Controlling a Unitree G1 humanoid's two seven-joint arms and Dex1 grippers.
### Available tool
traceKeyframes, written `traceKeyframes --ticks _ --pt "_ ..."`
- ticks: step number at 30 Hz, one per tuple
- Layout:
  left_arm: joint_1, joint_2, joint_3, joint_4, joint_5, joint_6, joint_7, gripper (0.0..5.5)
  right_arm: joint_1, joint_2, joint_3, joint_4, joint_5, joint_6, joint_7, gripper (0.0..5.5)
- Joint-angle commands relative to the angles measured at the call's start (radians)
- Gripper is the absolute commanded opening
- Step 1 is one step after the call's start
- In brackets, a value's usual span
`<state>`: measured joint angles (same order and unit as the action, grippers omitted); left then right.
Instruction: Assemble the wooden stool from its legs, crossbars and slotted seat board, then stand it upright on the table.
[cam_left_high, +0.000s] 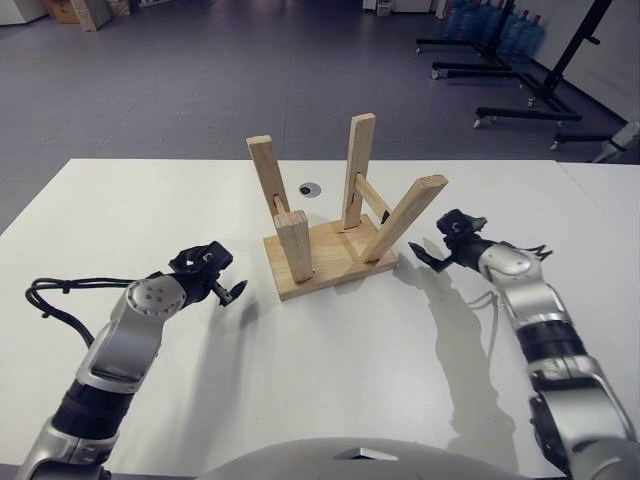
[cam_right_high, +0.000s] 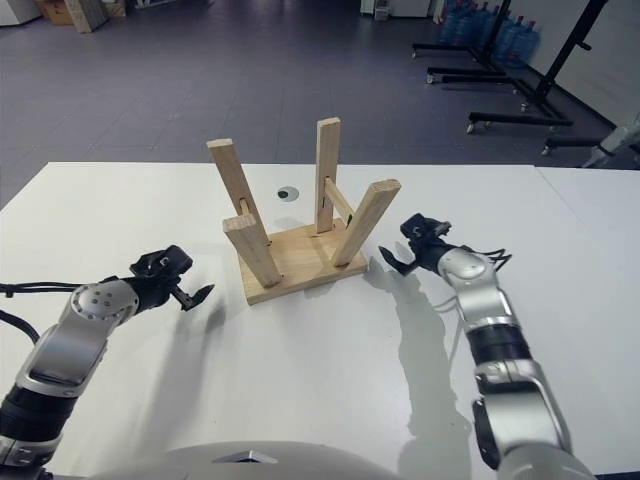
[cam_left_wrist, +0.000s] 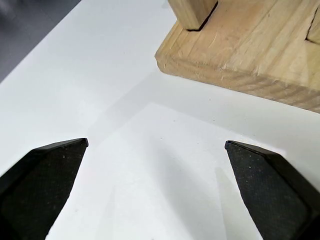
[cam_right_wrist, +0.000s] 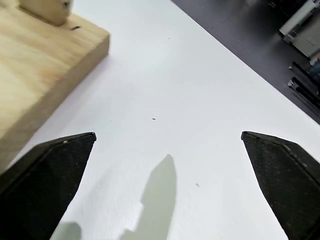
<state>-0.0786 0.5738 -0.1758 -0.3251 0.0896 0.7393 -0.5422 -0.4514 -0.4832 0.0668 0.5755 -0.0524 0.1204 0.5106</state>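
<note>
A stool sits upside down on a table, crossbars partly hidden behind its legs. Left claw and right claw flank it, both spread wide, empty.

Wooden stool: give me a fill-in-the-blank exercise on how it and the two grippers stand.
1. The wooden stool rests with its seat board flat on the table, legs pointing ____.
2. ____ legs stand in the seat board.
3. The left gripper and the right gripper are both ____, beside the stool.
Missing words: up; four; open.
</note>
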Motion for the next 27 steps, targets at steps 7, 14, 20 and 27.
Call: traceKeyframes --ticks 7,14,20,27 --pt "-0.052 -0.16 -0.094 0.143 0.004 -0.049 0.079 5.04 -0.094 0.09 0.018 0.348 0.006 -0.215 0.069 5.38" --pt "-0.058 -0.087 -0.028 0.144 0.001 -0.067 0.054 5.04 0.006 0.058 0.003 0.076 0.088 -0.131 0.209 5.38" --pt "-0.055 -0.019 0.003 0.008 -0.014 -0.004 0.009 5.04 0.164 0.016 0.021 -0.272 0.093 0.029 0.229 5.38" --pt "-0.051 -0.023 -0.035 -0.081 -0.025 0.057 -0.004 5.04 0.282 -0.05 0.031 -0.472 0.081 0.119 0.244 5.38"
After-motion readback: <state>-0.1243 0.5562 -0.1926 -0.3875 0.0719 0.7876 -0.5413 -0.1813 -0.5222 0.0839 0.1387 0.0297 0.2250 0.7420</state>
